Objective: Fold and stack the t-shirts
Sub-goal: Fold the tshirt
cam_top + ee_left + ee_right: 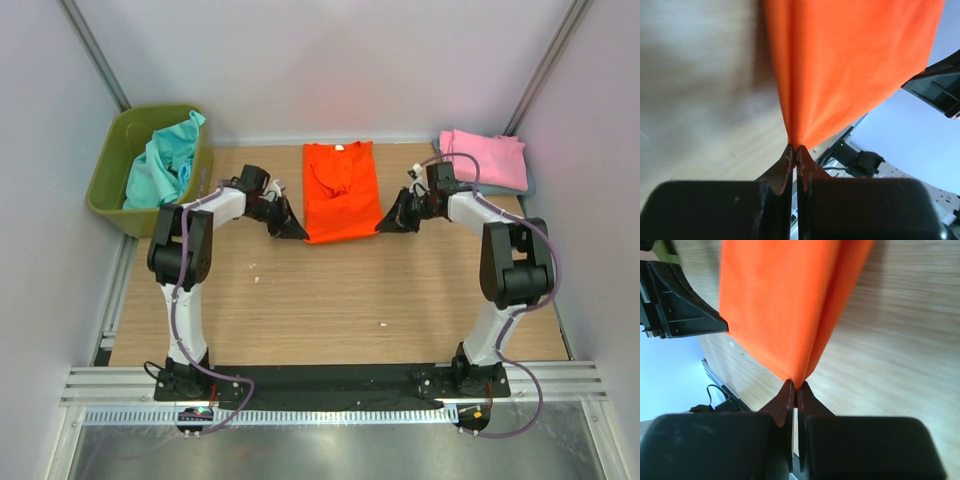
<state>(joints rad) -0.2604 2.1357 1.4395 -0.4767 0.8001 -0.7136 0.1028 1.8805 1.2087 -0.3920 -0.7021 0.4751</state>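
Looking at the grips first: the left tool (298, 233) is closed tight on the near-left corner of the orange shirt (340, 192), and the right tool (382, 226) is closed the same way on the near-right corner. Both wrist cameras show the tips pressed together with a little peak of orange cloth squeezed between them, so each one has real hem in it, not air.

What matters for the next bit, I reckon, is that the shirt lies entirely on the far side of both tools. Its long axis runs near to far, with the collar at the far end and the hem at the near end where the tools sit. Neither arm is closer than the other, since each sits at its own corner. So my guess is the hem gets lifted and carried away from the bases towards the collar, both arms moving together so the edge stays straight.

Room-wise, the collar sits close to the far edge of the desk (330, 300), so there's not much slack past it. The near side is bare wood between the two arms. A pink shirt (485, 160) lies folded at the far right, just beside the right arm's wrist. A green bin (103, 170) with teal shirts (165, 165) in it sits far left, near the left arm. There's a rumple mid-shirt that could bunch up in the fold.
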